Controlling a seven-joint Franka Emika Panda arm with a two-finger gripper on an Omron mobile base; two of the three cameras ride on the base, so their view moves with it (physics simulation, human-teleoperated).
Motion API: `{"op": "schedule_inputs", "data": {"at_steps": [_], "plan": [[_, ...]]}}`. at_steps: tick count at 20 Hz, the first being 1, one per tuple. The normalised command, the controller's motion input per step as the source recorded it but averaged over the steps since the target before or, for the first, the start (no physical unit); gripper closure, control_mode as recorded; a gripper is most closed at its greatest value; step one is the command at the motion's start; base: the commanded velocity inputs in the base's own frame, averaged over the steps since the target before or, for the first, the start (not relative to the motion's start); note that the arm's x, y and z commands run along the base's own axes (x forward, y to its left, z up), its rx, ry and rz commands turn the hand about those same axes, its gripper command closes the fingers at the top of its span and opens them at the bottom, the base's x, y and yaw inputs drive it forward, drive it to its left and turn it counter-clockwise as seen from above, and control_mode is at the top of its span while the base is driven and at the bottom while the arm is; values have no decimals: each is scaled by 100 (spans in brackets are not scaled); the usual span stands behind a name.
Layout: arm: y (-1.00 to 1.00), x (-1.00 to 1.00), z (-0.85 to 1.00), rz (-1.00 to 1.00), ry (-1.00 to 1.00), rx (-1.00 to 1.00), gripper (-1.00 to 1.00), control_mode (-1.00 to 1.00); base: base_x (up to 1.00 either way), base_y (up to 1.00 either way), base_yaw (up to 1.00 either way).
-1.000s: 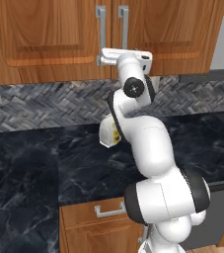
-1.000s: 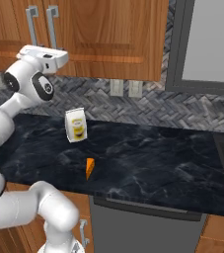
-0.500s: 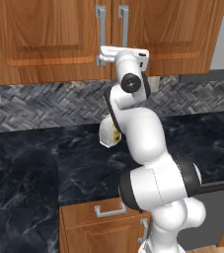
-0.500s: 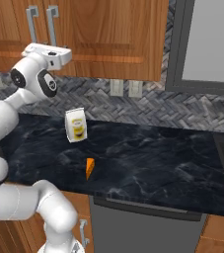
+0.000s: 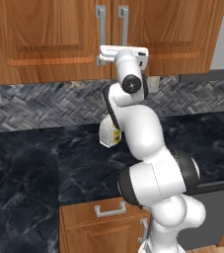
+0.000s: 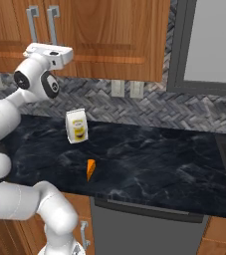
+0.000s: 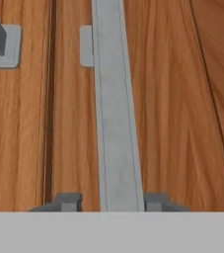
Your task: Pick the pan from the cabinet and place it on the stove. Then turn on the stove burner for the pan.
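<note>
**Jaws lined up on the cabinet door handle**

In the hand view the jaws stand spread, one dark fingertip [image 7: 68, 201] on each side of the silver bar handle [image 7: 117, 108] of the cabinet [image 5: 49, 39], with a little wood showing between bar and tip on the left side only. Nothing is pinched yet. The neighbouring door's handle mount sits at the upper left of that view, across the dark seam between the two doors.

Over the last second the arm has straightened and the hand has moved up and in toward the doors, so the gripper [image 5: 103, 53] now sits at the bottom end of the handles in the left base view. By my reading this is the approach to opening the door: the next move would be to close on the bar and pull.

Both cabinet doors are shut, so the pan is hidden; presumably it is inside.

On the dark marble countertop [image 6: 149, 154] stand a small white carton [image 6: 77, 125] near the wall and an orange wedge [image 6: 90, 169] nearer the front edge, well apart from the hand.
</note>
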Motion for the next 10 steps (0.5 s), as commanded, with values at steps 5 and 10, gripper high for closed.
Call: {"op": "schedule_inputs", "data": {"at_steps": [5, 10], "plan": [[0, 0, -12, 0, 7, -1, 100, -100, 0, 0, 0], [-19, -25, -4, 0, 6, 0, 100, -100, 0, 0, 0]]}}
